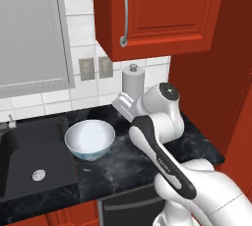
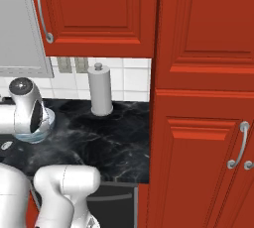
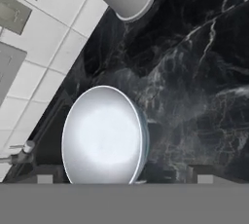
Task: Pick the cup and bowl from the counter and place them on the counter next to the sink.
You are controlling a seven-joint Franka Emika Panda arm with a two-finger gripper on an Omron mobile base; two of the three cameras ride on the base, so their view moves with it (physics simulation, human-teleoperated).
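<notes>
No readable text anywhere. Only candidate: small pale marking on the dark cover of the arm (image 1: 162, 163), left base view, too blurred to make out.

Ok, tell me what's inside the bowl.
The bowl looks empty: a plain white inside, seen from the left base view and hand view. It stands on the counter beside the sink. The arm covers part of it in the right base view.
</notes>
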